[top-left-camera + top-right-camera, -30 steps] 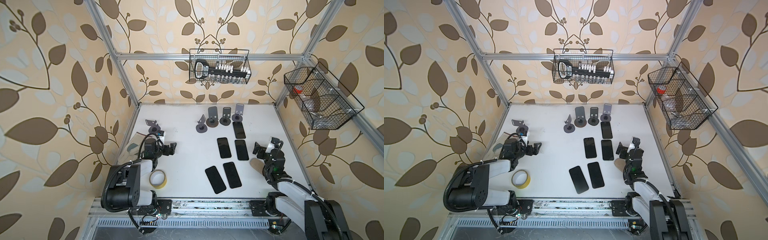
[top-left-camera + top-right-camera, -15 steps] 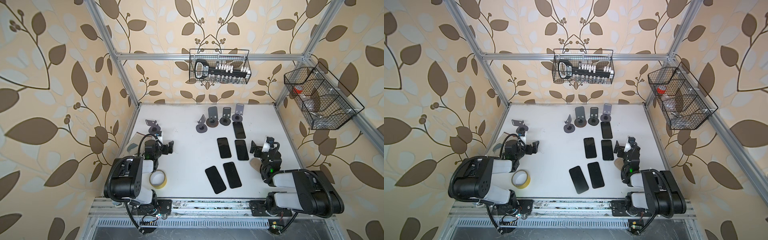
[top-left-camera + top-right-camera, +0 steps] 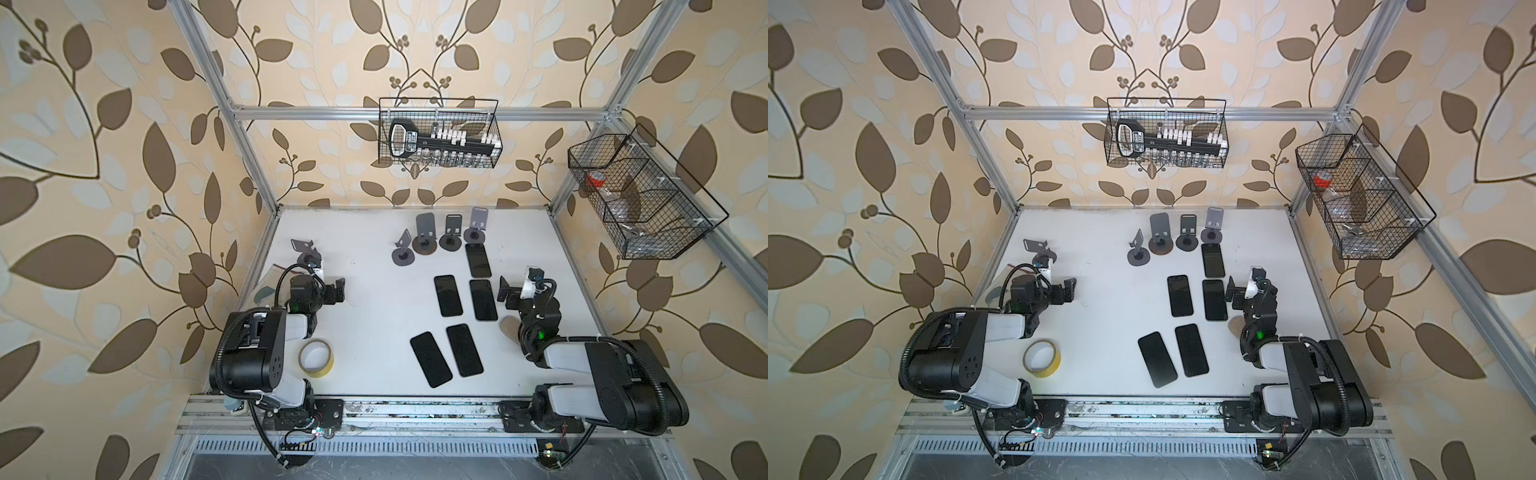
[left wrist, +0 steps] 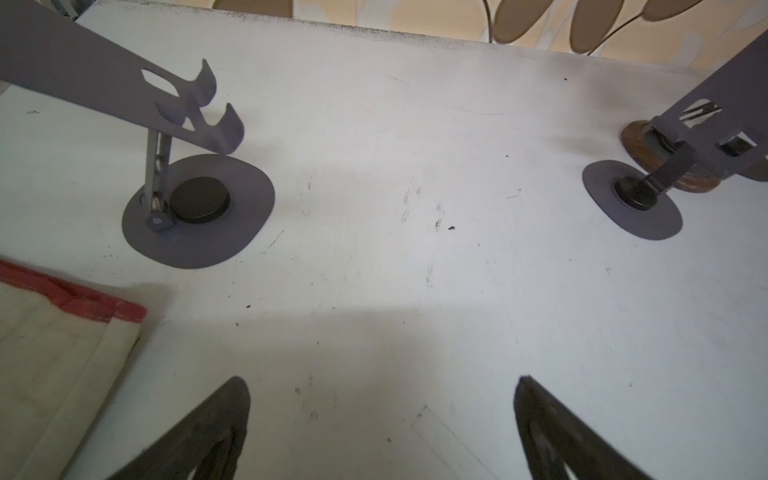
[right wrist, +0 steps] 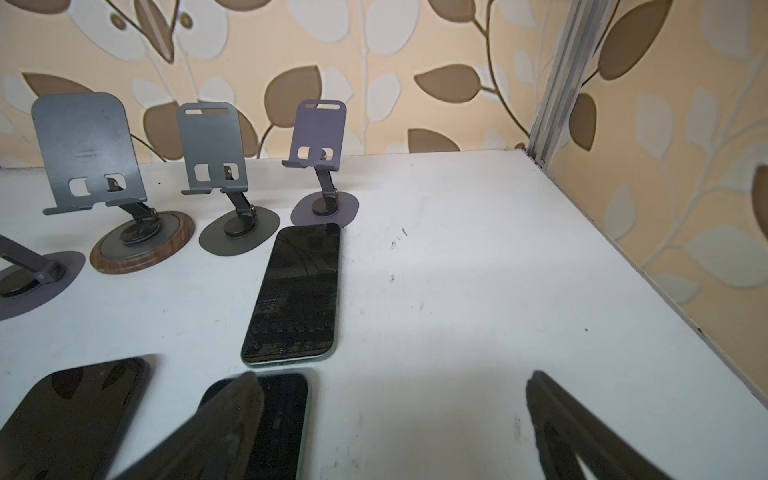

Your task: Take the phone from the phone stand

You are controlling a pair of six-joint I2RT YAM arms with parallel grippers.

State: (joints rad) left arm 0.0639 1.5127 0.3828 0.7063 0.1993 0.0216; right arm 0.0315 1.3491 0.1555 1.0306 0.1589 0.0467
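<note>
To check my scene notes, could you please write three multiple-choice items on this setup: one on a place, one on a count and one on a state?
1. Where does the tape roll lie? A near the front edge of the table; B against the back wall; C in a wire basket.
2. How many phones lie flat on the table? A three; B five; C seven.
3. The phone stands are: A all empty; B one loaded; C all loaded.
Key: 1 A, it lies by the near edge in both top views; 2 B, five dark slabs show; 3 A, no plate carries a phone.
</note>
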